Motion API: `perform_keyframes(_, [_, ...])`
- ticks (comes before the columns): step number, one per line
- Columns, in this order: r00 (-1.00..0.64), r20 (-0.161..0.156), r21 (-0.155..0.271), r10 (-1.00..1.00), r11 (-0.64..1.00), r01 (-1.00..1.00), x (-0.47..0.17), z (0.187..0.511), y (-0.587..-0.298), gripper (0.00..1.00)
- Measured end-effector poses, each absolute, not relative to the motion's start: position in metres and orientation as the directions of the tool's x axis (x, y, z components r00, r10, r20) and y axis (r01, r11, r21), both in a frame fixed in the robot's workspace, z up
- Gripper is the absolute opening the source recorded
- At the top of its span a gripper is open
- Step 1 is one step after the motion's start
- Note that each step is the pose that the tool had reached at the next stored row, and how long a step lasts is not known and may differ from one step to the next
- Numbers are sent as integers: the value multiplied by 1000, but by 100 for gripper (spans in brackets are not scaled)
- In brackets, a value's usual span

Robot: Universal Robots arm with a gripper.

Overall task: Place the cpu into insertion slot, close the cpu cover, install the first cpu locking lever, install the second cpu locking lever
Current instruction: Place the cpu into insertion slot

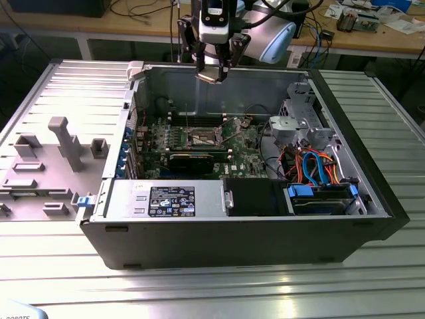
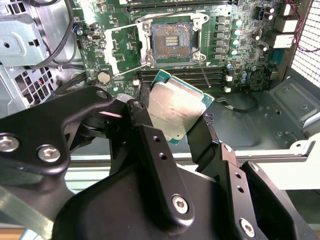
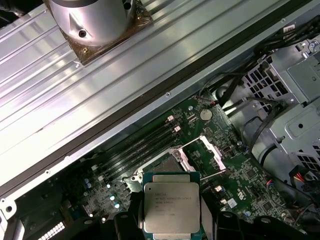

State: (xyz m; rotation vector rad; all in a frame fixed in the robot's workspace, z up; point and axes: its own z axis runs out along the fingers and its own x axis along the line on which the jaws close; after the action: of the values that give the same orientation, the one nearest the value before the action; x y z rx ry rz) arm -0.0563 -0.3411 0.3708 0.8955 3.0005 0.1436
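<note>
Ribbed metal bench (image 1: pixel 199 286), open case (image 1: pixel 232 232): gripper (image 1: pixel 212 72) jaws are pinching the cpu (image 2: pixel 177 107) by opposite edges, hovering well above the bare slot (image 2: pixel 170 42), cover (image 3: pixel 214 151) up. Probably light, stiff, slick-topped, fragile underneath; edges are looking like the only safe hold.

Ribbed metal table (image 1: pixel 219 292) (image 3: pixel 60 115), seen in the exterior and first wrist views. Open black computer case (image 1: pixel 239 236) lies on its side mid-table. Grey panel (image 1: pixel 86 106) with raised blocks lies flat at the exterior view's left, touching the case. Silver round mount (image 3: pixel 95 17) stands on the table.
</note>
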Motion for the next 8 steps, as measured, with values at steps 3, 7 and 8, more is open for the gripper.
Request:
perform_keyframes(3, [-836, 19, 90, 549, 832, 548, -56, 371, -341, 54])
perform_keyframes(7, [-835, 19, 90, 550, 830, 550, -56, 371, -341, 54])
perform_keyframes(8, [-834, 19, 90, 551, 830, 550, -56, 371, -341, 54])
